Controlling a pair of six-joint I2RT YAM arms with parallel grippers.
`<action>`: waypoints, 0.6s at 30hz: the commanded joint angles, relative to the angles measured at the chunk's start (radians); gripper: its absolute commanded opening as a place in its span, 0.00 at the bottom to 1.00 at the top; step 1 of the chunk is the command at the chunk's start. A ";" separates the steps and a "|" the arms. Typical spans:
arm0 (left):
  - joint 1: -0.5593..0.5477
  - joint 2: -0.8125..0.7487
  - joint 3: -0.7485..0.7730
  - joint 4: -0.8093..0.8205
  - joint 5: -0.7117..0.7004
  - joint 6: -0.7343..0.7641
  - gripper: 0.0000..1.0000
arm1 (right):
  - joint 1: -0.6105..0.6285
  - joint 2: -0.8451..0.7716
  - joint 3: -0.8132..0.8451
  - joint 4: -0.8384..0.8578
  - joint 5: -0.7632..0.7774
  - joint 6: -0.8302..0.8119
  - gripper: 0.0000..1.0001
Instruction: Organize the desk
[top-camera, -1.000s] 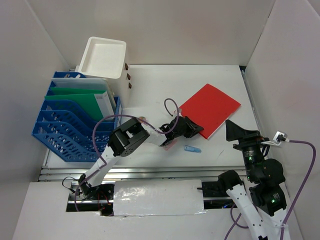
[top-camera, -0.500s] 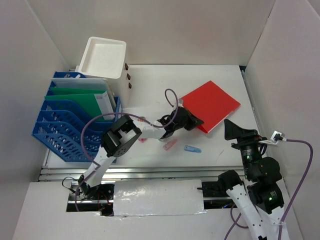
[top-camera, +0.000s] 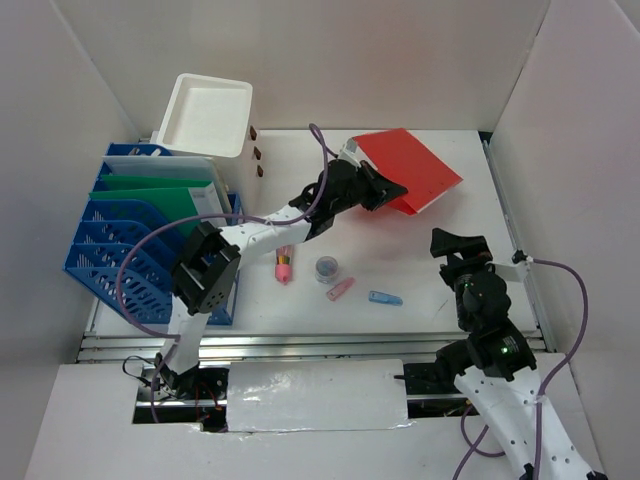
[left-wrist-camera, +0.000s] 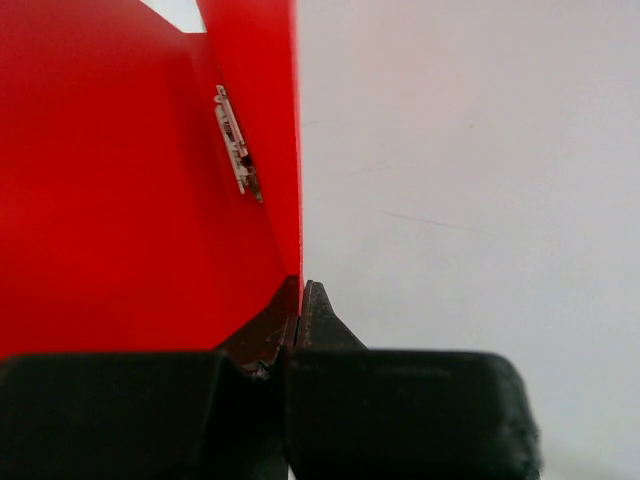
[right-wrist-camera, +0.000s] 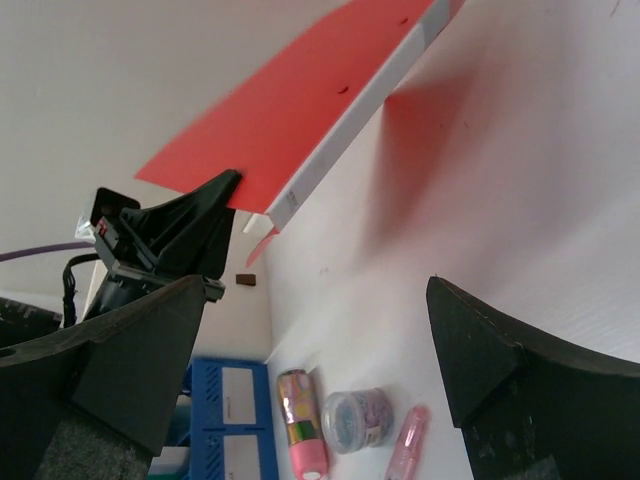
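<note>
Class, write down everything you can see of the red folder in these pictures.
The red folder is thin, flat and rectangular, card-like and bright red, with a white edge like paper between its covers and a small white fitting on one red face. It hangs tilted above the far right part of the desk, throwing a reddish shadow there. The left gripper is shut on its near edge; nothing else touches it.

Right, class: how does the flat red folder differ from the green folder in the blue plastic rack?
The flat red folder is clamped by the left gripper, tilted off the white desk; the green folder stands filed in the blue plastic rack. One is red, the other green. Both are thin folders.
</note>
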 joint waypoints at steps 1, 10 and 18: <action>0.001 -0.028 0.069 0.022 0.099 0.043 0.00 | -0.006 0.052 -0.035 0.166 0.008 0.106 1.00; 0.042 -0.120 0.055 -0.017 0.173 0.132 0.00 | -0.268 0.141 -0.178 0.415 -0.324 0.312 1.00; 0.067 -0.166 0.009 0.034 0.263 0.179 0.00 | -0.553 0.428 -0.267 0.715 -0.852 0.496 1.00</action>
